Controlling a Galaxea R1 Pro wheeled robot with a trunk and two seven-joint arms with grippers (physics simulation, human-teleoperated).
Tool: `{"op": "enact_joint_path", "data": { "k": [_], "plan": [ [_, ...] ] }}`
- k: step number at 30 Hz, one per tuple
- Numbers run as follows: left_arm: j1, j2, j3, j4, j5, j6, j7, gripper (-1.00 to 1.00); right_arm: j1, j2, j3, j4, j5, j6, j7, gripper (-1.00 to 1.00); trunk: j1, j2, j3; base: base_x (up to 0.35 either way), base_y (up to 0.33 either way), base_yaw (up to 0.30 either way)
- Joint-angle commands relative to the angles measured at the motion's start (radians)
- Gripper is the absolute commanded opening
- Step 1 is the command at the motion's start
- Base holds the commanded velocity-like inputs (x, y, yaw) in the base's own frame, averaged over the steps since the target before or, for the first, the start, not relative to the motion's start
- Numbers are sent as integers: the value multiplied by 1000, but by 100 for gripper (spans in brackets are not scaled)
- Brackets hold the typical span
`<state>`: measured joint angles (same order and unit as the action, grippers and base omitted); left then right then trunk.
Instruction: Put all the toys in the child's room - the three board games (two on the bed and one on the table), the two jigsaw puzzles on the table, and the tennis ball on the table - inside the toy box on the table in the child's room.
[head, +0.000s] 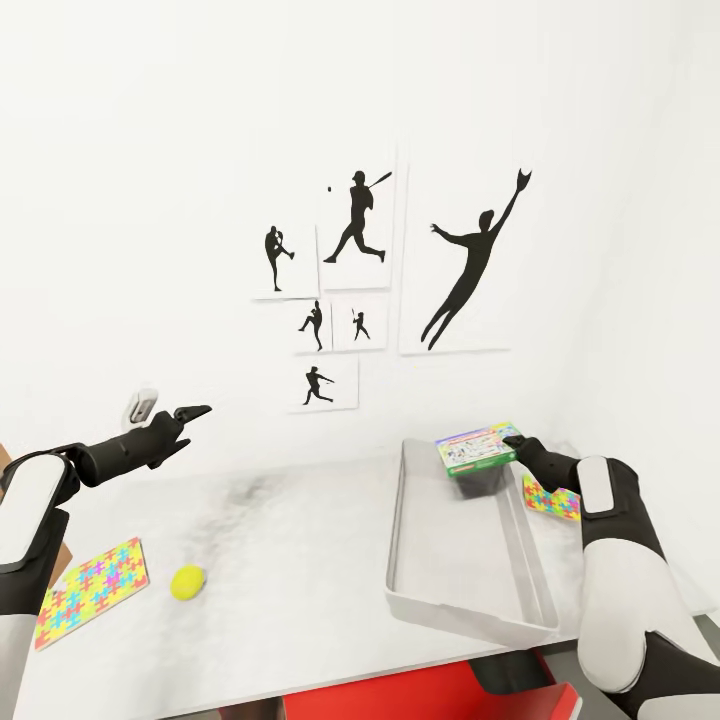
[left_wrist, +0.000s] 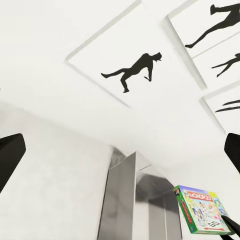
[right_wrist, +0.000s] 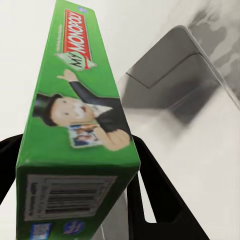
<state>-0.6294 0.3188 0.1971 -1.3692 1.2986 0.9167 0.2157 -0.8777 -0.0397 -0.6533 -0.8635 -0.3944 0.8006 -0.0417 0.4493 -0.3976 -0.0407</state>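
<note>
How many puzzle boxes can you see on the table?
2. One puzzle box lies near the table's left edge beside the ball. The other puzzle box lies right of the tray, partly hidden by the right arm. More could be out of view.

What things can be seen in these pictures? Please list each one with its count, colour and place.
Monopoly box: one, green-edged, held above the tray's far end.
Tray: one, light grey, on the table's right part.
Puzzle boxes: two, multicolour; one at the table's left edge, one right of the tray.
Ball: one, yellow-green, on the table beside the left puzzle box.
Table: one, light grey top.
Player pictures: several, black on white, on the wall.
Left gripper: black, open, raised above the table.
Right gripper: black, shut on the Monopoly box.
</note>
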Motion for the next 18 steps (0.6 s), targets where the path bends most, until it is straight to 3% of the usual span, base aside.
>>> {"op": "enact_joint_path", "data": {
  "k": [1, 18],
  "plan": [
    [-1, 0, 0, -1, 10, 4, 10, 100, -1, 1, -1, 1, -7, 4, -5, -100, 1, -2, -2, 0, 0, 0],
    [-1, -1, -1, -1, 10, 4, 10, 100, -1, 16, 5, 64, -9, 4, -5, -100, 1, -2, -10, 0, 0, 0]
  ]
}}
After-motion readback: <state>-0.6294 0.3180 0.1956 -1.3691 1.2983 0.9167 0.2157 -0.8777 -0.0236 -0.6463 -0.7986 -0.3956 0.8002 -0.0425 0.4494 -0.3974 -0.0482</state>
